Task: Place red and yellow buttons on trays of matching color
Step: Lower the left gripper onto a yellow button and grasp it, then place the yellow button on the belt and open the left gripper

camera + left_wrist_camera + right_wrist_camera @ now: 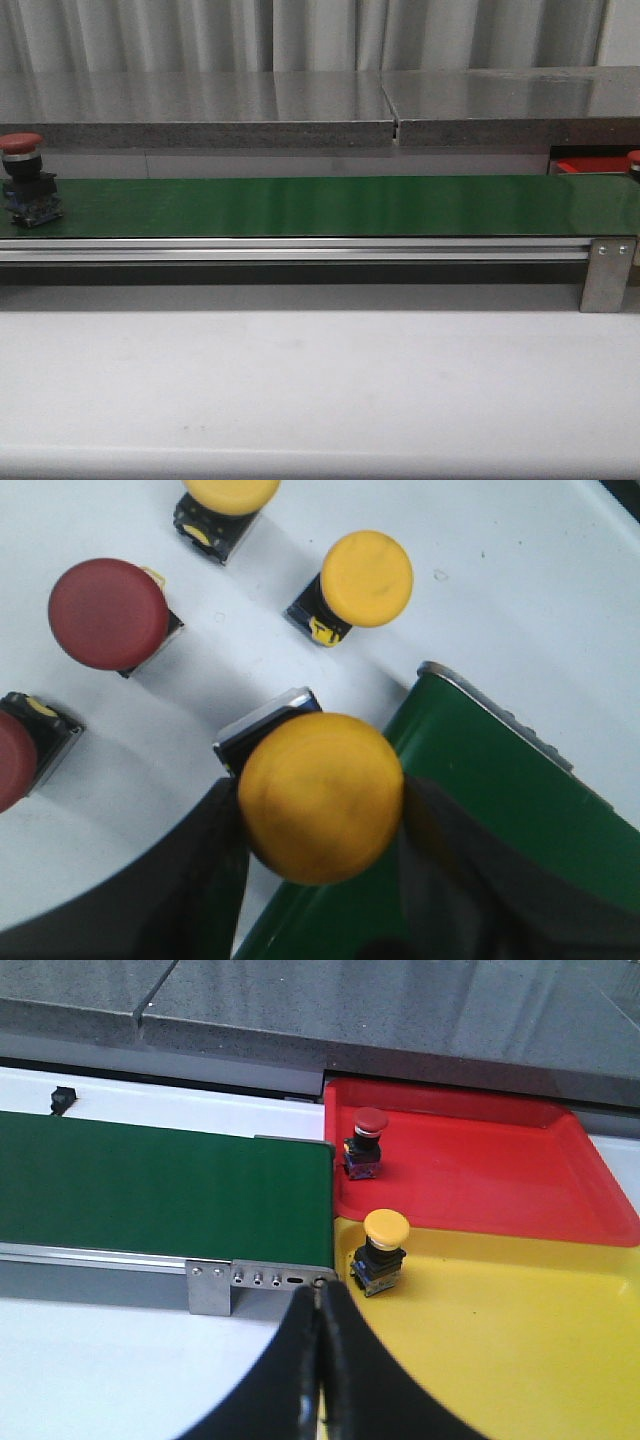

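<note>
In the left wrist view my left gripper [320, 805] is shut on a yellow button [320, 780], held over the edge of the green belt [500, 800]. Two more yellow buttons [367, 578] and two red buttons [108, 613] stand on the white table beyond it. My right gripper [320, 1305] is shut and empty, near the belt's end. The red tray [480, 1175] holds a red button [368, 1140]; the yellow tray [520, 1360] holds a yellow button [384, 1245]. In the front view a red button [22, 180] stands on the belt [320, 205] at far left.
The belt runs on a metal rail [300, 250] with a bracket [608, 272] at its right end. A grey stone ledge [200, 110] lies behind it. A corner of the red tray [590, 165] shows at the far right. Neither arm appears in the front view.
</note>
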`<action>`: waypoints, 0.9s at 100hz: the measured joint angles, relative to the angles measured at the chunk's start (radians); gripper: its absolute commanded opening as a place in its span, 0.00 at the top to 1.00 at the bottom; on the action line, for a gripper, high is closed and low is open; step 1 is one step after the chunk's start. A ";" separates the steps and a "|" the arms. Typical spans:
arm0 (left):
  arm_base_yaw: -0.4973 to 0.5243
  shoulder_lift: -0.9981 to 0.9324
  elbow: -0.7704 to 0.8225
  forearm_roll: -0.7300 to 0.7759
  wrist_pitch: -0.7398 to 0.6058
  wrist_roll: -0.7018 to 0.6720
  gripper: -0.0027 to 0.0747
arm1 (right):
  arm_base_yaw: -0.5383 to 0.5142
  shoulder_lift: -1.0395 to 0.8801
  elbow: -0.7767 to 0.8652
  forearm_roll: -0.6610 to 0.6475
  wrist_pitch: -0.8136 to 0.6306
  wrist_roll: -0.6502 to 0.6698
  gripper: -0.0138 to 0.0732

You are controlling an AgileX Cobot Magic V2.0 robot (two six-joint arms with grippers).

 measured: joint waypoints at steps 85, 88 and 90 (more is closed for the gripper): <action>-0.077 -0.216 0.273 -0.016 -0.071 0.117 0.76 | 0.000 0.000 0.000 0.000 0.000 0.000 0.98; -0.077 -0.216 0.278 -0.018 -0.073 0.117 0.76 | 0.000 0.000 0.000 0.000 0.000 0.000 0.98; -0.079 -0.216 0.282 -0.018 -0.077 0.119 0.76 | 0.000 0.000 0.000 0.000 0.000 0.000 0.98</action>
